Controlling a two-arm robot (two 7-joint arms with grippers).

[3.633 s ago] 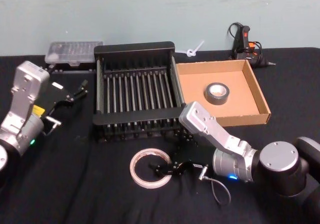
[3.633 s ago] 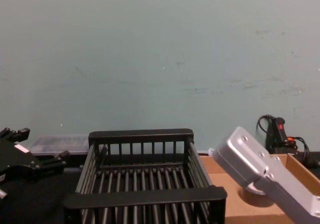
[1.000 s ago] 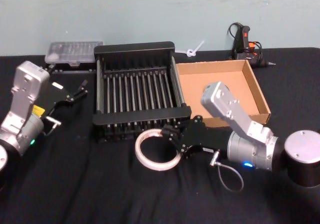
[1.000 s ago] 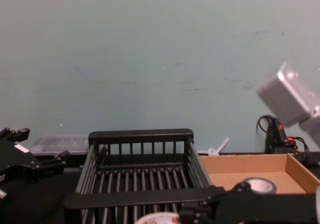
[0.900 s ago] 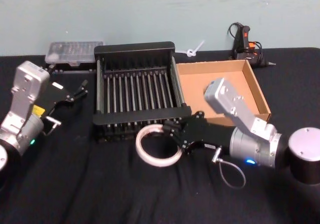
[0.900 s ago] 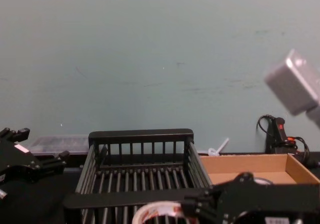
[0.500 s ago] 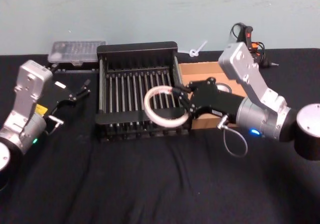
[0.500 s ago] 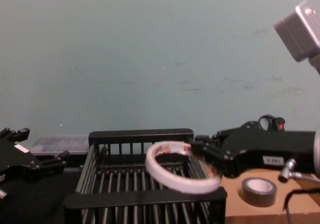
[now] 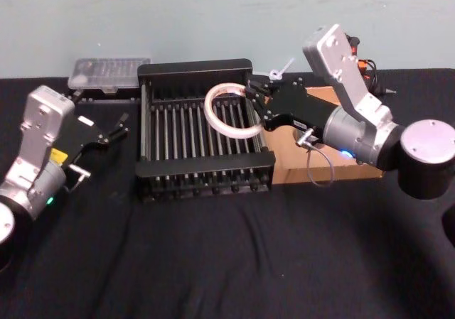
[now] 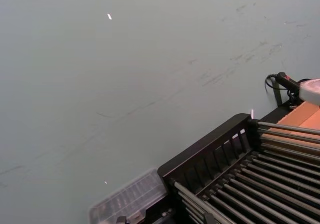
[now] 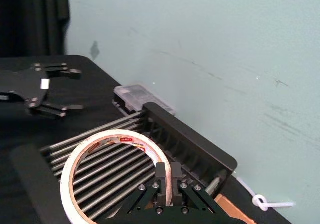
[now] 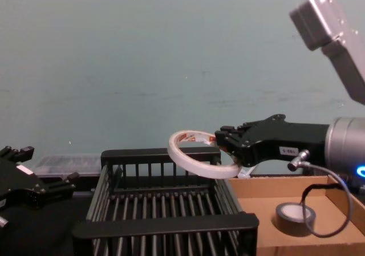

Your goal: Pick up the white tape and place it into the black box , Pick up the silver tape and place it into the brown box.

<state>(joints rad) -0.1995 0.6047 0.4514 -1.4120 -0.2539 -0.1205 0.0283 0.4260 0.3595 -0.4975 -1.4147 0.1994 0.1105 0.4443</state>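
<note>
My right gripper [image 9: 254, 106] was clamped on the rim of the white tape [image 9: 231, 110], its fingers pinching the thin band from both faces, as I could see in the right wrist view, where the ring [image 11: 114, 171] hung just ahead of the closed fingers [image 11: 161, 181]. The red-orange print on the ring's inner face showed there too. I had the tape held in the air above the black box [image 9: 202, 168], over its right rear part; in the chest view the ring [image 12: 197, 156] sat tilted, clearly above the crate's back rim [image 12: 161, 154] and not touching it. The right gripper [image 12: 223, 142] reached in from the right at that same height.

The silver tape [image 12: 296, 216] lay flat on the floor of the brown box [image 12: 336, 196], which stood just beside the crate on its right. In the head view my right arm covered most of that tray [image 9: 295, 166].

My left gripper [image 9: 114, 127] sat off to the left of the crate, above the black table [image 9: 213, 262], with its fingers spread and nothing between them; I saw it again in the right wrist view [image 11: 55, 89]. A clear plastic case [image 9: 110, 72] lay behind it near the wall.
</note>
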